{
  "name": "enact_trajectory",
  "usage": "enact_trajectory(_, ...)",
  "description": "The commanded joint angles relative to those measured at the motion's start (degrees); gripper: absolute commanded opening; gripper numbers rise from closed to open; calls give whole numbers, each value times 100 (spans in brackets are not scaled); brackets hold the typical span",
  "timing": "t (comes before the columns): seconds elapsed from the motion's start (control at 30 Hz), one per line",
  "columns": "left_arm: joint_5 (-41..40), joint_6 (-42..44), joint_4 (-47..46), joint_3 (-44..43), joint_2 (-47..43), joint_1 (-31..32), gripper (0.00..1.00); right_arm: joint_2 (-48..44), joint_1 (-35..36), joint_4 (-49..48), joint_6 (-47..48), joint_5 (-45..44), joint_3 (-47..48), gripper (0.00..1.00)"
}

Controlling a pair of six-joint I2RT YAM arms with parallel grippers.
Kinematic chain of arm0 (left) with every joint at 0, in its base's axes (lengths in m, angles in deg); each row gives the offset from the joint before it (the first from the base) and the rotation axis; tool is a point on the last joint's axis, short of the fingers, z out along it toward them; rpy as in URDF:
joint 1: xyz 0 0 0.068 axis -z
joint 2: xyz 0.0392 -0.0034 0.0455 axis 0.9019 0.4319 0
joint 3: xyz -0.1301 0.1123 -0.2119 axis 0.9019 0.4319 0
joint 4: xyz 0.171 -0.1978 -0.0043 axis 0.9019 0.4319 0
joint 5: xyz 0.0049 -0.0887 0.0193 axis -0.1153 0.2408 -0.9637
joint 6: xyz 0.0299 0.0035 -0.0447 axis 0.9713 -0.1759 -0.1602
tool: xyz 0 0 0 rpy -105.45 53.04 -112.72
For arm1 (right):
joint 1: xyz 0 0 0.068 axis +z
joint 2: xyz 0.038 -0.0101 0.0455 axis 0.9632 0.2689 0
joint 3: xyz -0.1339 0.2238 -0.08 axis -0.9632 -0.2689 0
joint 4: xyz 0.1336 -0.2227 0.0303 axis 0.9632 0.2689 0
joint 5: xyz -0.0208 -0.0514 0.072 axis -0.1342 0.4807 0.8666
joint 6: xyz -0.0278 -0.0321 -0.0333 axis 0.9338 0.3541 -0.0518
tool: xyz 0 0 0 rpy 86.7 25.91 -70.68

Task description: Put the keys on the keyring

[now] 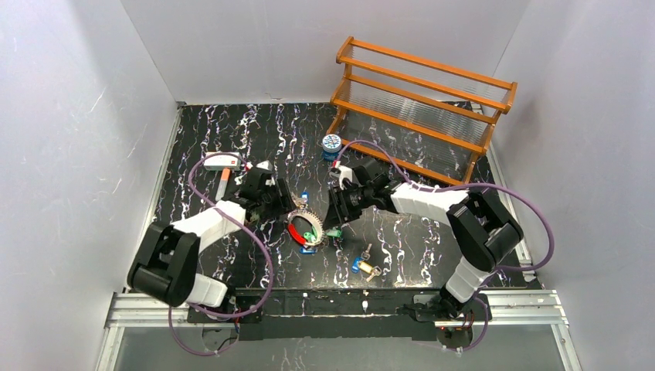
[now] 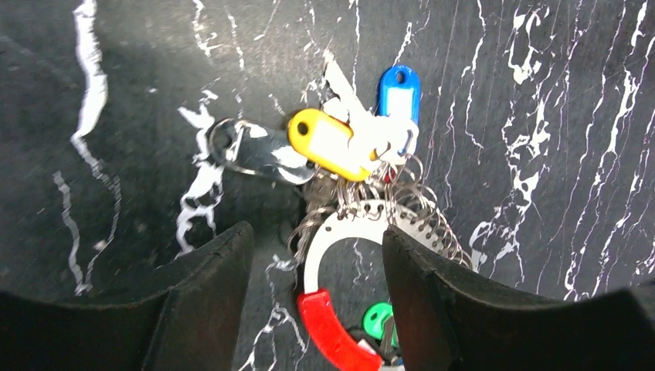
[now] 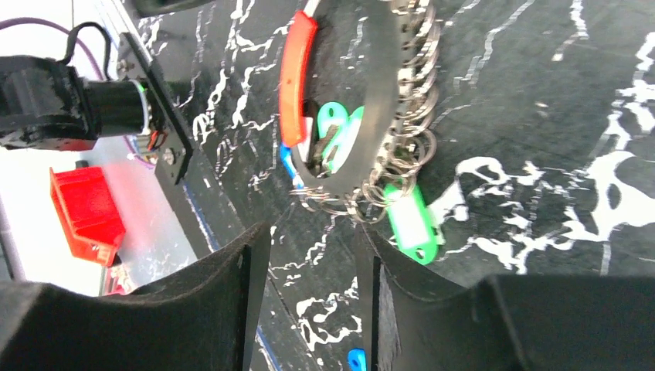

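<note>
The keyring (image 1: 296,222) lies mid-table, a pale ring with a red segment (image 2: 334,334) and many small wire loops. A yellow-tagged key (image 2: 328,143), a blue tag (image 2: 398,93) and a silver key (image 2: 259,152) fan out from its far side. Green tags (image 3: 413,220) sit at its other end. My left gripper (image 2: 317,236) is open over the ring; the ring's left limb lies between the fingers, apart from the left finger. Beside the ring's green end, my right gripper (image 3: 313,239) is open with only table between its fingers. Two loose keys (image 1: 363,267), blue and yellow, lie nearer the front.
A small round blue-and-white tin (image 1: 331,144) stands behind the grippers. An orange wooden rack (image 1: 421,93) fills the back right. A white box and a grey tool with an orange end lie at the back left. White walls close the table on three sides.
</note>
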Motion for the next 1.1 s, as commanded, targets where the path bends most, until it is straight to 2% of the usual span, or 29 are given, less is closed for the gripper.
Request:
enact_trajectory(0.0, -302, 166, 875, 186, -815, -6, 60, 146, -217, 36, 152, -152, 291, 53)
enact_trajectory(0.13, 80, -281, 738, 887, -1442, -10, 57, 593, -325, 116, 224, 4, 663, 53)
enact_trajectory(0.27, 591, -961, 112, 1598, -1880, -2, 52, 1059, -324, 393, 275, 177, 1163, 53)
enact_trajectory(0.47, 845, -1449, -831, 2215, -1882, 8, 47, 1481, -328, 388, 192, 448, 1334, 51)
enact_trajectory(0.63, 810, -1257, -994, 1880, -1285, 11, 41, 1509, -296, 62, -65, 769, 972, 39)
enact_trajectory(0.77, 860, -958, -960, 1354, -618, 11, 31, 1432, -182, -237, -315, 933, 623, 30)
enact_trajectory(0.97, 987, -717, -1009, 701, 172, 14, 29, 1231, 202, -592, -646, 997, 230, 26)
enact_trajectory(1.07, 971, -603, -864, 476, 338, 8, 32, 1045, 266, -558, -682, 861, 139, 27)
